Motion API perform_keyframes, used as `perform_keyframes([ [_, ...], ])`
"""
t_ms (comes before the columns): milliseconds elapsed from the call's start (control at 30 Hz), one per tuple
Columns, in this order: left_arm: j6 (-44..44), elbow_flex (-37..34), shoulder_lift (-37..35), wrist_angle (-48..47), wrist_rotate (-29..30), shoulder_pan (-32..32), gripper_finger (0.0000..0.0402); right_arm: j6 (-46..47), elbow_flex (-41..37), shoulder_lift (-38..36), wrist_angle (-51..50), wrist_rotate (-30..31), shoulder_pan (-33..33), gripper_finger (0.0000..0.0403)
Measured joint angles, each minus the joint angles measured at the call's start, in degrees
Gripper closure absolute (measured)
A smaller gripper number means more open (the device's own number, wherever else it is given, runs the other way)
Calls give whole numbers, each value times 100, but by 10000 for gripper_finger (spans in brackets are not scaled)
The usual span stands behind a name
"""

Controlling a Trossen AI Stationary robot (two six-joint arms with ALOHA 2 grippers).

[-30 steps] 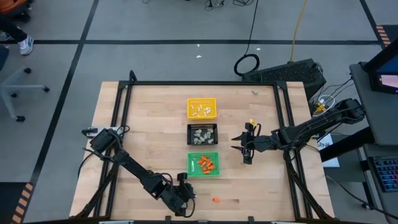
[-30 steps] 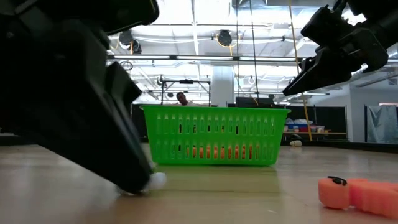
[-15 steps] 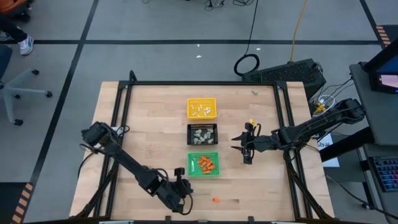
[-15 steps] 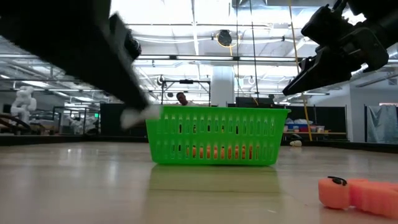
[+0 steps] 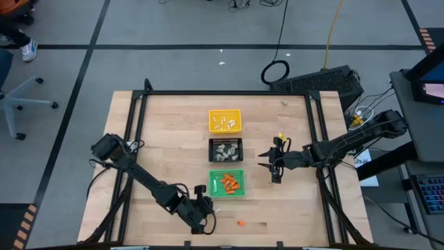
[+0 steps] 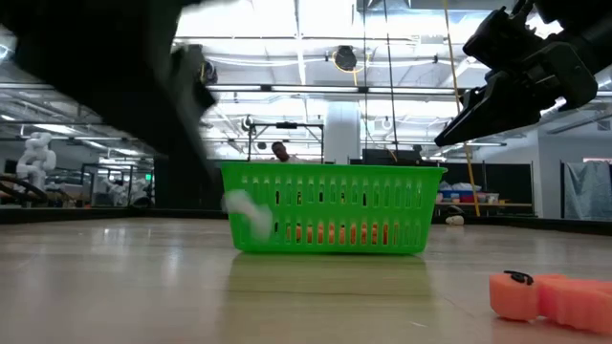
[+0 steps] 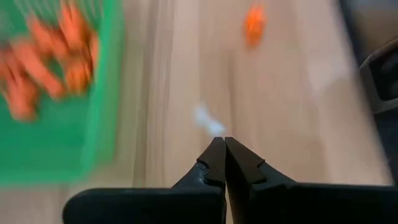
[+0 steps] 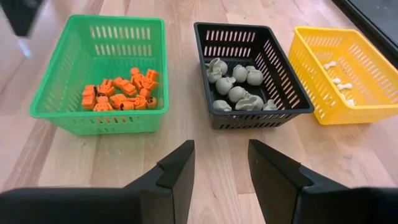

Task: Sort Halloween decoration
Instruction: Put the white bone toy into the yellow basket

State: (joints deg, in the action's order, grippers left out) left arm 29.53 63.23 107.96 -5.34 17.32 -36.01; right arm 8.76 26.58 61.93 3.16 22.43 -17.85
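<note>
The sorting is judged nearly finished. At the left, near the front edge of the worktop (image 5: 166, 139), the left gripper (image 5: 202, 206) is seen with its jaws pressed together on a small white stick (image 7: 208, 121), raised off the wood just beside the green tray (image 5: 227, 183); this piece is judged bound for the yellow tray (image 5: 225, 120), where other white sticks (image 8: 339, 81) are already gathered. One orange bit (image 5: 241, 223) is left loose on the wood in front of the green tray, which is filled with orange pieces (image 8: 118, 92). Beige-grey lumps (image 8: 236, 86) are collected in the black tray (image 5: 225, 150). At the right, the right gripper (image 5: 267, 161) is held waiting beside the trays, jaws apart and empty. No brand, label or writing can be read
</note>
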Motion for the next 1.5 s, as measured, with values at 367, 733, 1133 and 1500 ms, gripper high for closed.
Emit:
perform_keyframes([
  [367,166,-25,232,219,177,-16,401,-23,-1,0,-13,-19,-229,268],
  [733,-342,-22,258,1142,270,-93,336,104,0,0,11,1,-409,268],
  [1133,-2703,748,519,465,-812,24,271,165,0,0,87,-6,-632,268],
  [1500,-4422,1273,592,-347,-2105,501,278,516,0,0,61,-6,-664,268],
])
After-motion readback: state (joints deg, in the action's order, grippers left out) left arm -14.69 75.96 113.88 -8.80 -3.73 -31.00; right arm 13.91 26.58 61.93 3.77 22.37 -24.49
